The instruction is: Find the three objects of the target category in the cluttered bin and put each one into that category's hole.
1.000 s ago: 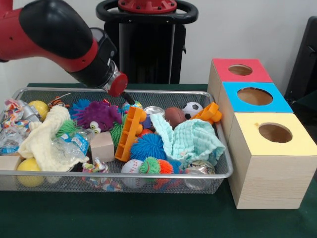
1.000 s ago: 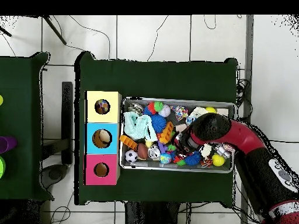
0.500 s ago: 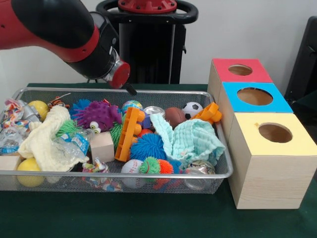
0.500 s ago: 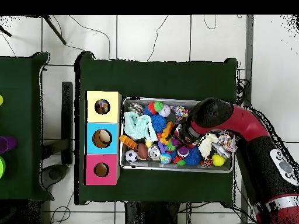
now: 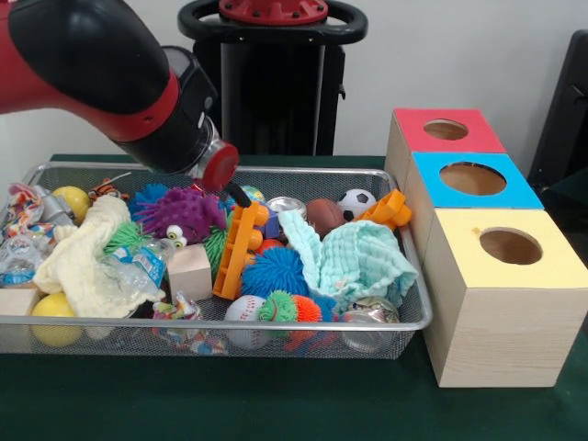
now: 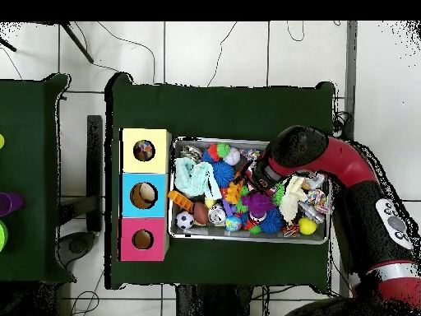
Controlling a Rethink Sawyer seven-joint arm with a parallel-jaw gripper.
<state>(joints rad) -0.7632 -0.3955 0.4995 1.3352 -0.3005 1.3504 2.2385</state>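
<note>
Gripper hung over the bin middle, probably hunting cloths; mint cloth lay right, nearest the yellow box's hole. Couldn't tell if fingers were apart.

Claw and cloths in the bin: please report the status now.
Claw low over bin, grip state unclear. Mint cloth and cream knitted cloth lie loose. Orange block beside claw tip.
</note>
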